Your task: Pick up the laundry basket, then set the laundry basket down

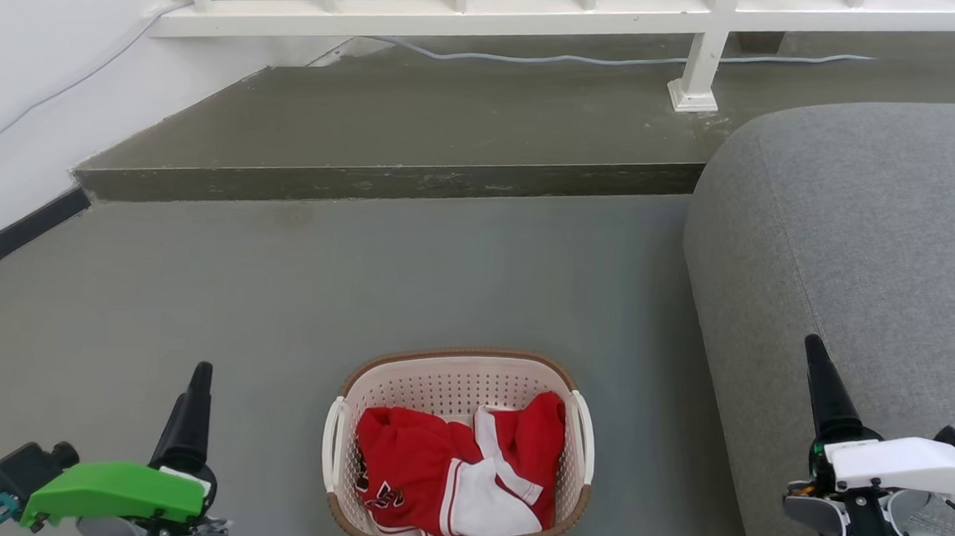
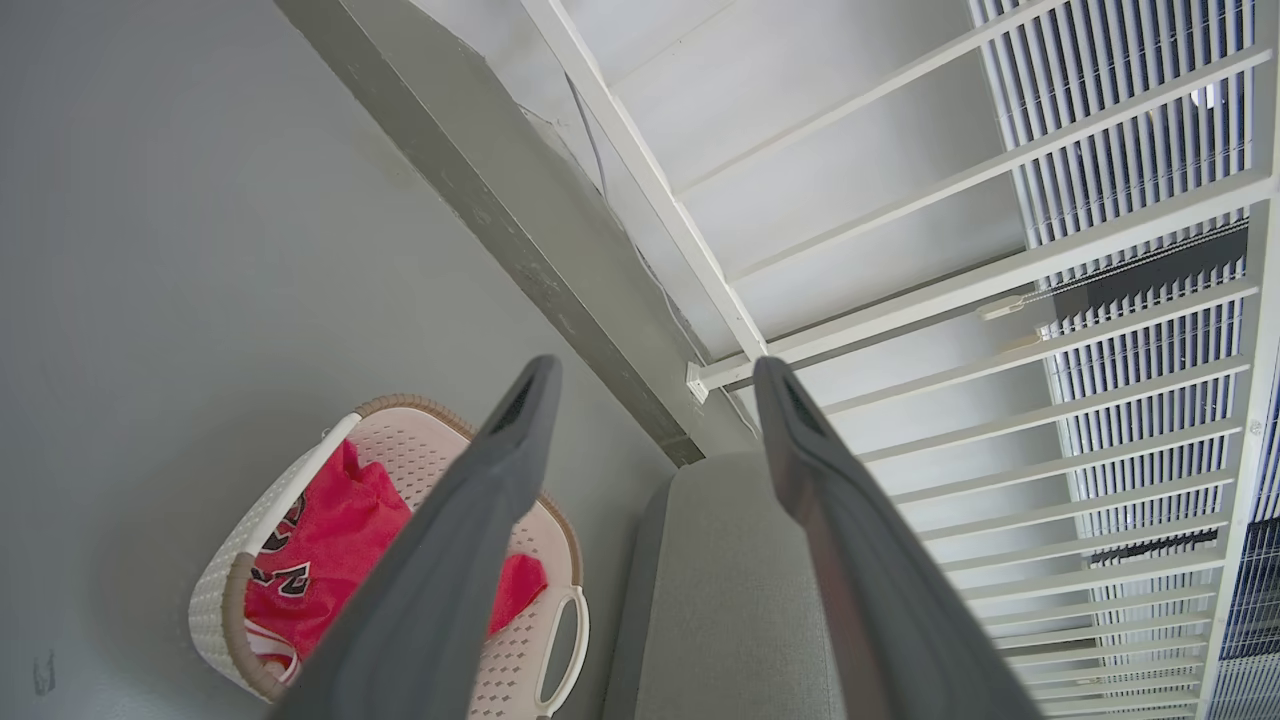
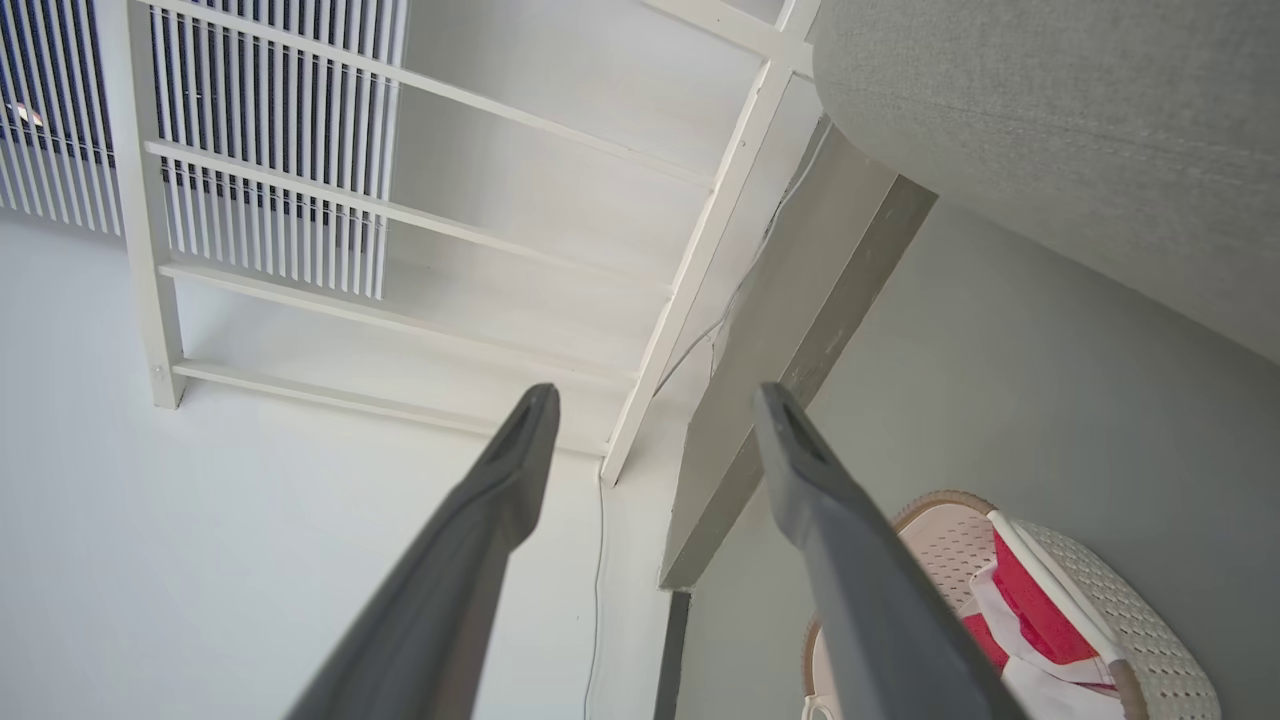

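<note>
Left gripper (image 2: 655, 375) at lower left and right gripper (image 3: 655, 395) at lower right of the head view, so 2 grippers. In the wrist views each has 2 fingers (image 2: 470, 540) spread apart with nothing between them. 1 laundry basket (image 1: 439, 384) sits upright on the floor (image 1: 321, 292) between the grippers, touching neither, opening up. It has 2 white handles (image 1: 584, 437), 1 facing left and 1 facing right, so the handle axis runs left-right and the brown rim ends point toward and away from the robot. Can't tell which axis is longer. Inside is bundled red-and-white clothing (image 1: 435, 454), piece count unclear. 1 grey sofa (image 1: 855, 239) is near the basket's right, not touching. Beyond are 1 raised step (image 1: 386, 132), 1 white railing (image 1: 458, 14) and 1 cable (image 1: 537, 58).
</note>
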Robot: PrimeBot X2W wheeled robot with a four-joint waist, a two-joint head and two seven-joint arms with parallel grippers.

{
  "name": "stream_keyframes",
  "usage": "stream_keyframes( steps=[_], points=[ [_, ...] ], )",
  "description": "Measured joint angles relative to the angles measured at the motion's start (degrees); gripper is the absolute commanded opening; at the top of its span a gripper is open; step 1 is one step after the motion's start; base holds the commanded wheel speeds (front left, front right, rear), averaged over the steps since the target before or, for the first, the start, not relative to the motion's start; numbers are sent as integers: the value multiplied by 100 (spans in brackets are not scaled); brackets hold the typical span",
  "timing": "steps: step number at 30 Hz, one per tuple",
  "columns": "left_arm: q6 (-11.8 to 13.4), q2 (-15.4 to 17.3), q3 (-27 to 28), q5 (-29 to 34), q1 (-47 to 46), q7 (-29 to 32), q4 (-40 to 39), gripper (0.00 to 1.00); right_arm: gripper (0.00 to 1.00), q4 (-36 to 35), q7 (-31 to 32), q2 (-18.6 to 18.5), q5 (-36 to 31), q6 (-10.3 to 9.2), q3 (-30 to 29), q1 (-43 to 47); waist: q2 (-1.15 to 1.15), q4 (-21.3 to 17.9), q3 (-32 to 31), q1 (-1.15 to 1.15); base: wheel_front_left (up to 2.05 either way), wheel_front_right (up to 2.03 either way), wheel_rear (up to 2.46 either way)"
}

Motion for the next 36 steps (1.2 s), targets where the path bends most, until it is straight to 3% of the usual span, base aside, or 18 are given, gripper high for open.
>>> stream_keyframes(
  steps=[10,36],
  points=[
    [130,36,-266,1105,-3,-149,-223,100,100,-214,-158,0,-1104,-132,222,-1,0,6,30,0,0,0,0],
    [572,103,-858,3639,-3,-530,-519,100,100,-542,-514,21,-3229,-481,682,9,0,14,71,0,0,0,0]
  ],
)
